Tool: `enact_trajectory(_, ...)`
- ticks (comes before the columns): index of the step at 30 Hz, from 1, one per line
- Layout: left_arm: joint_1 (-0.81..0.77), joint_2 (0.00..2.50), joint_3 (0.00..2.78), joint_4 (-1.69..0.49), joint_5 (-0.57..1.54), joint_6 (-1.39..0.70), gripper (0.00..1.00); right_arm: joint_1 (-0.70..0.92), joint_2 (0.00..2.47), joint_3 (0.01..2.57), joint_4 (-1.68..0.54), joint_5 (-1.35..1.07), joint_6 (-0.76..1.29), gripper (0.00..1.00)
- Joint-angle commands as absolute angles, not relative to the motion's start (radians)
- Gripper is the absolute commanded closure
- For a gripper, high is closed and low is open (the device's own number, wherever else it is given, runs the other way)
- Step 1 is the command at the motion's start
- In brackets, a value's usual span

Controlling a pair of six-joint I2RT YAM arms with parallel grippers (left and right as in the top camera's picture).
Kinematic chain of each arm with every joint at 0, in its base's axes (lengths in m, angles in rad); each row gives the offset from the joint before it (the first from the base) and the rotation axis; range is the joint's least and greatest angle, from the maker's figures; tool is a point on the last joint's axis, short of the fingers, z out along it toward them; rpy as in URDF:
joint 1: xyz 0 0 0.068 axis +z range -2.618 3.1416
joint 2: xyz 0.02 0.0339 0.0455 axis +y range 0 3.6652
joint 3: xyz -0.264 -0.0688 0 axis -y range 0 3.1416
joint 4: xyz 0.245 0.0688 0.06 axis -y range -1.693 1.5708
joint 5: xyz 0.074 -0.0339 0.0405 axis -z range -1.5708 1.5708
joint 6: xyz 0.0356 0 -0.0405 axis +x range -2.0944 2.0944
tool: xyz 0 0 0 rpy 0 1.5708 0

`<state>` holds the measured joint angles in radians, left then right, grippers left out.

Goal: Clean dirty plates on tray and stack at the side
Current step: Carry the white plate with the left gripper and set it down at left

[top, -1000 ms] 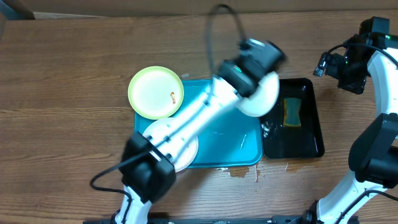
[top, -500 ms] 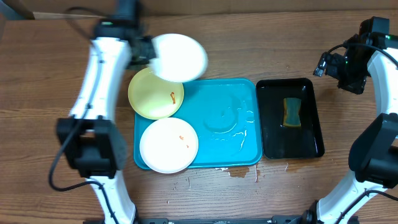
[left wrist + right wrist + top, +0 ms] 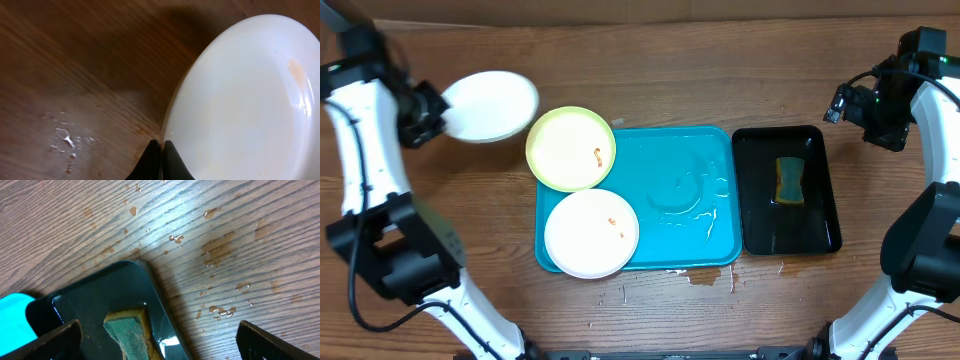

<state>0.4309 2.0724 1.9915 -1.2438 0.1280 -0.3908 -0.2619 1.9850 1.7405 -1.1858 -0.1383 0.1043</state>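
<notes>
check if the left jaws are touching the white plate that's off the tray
Touching. The left wrist view shows the left jaws pinched shut on the rim of the white plate, with no gap between them.

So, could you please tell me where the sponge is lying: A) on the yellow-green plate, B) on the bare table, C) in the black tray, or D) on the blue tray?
C: the sponge lies inside the black tray, to the right of the blue tray.
</notes>
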Motion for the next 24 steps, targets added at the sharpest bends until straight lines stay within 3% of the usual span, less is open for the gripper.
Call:
enact_trajectory(1, 0.501, 2.049, 2.02, -1.254, 0.146, -0.4, 0.96, -0.261, 1.958, 1.755, -1.179, -0.134, 0.108, 0.0)
enact_trajectory(10, 0.591, 2.049, 1.987, -1.298, -0.072, -0.405, 0.96, -0.261, 1.958, 1.755, -1.18, -0.135, 0.108, 0.0)
enact_trajectory(24, 0.575, 2.05, 1.703, -1.23, -0.103, -0.408, 0.96, -0.261, 1.958, 1.755, -1.179, -0.134, 0.108, 0.0)
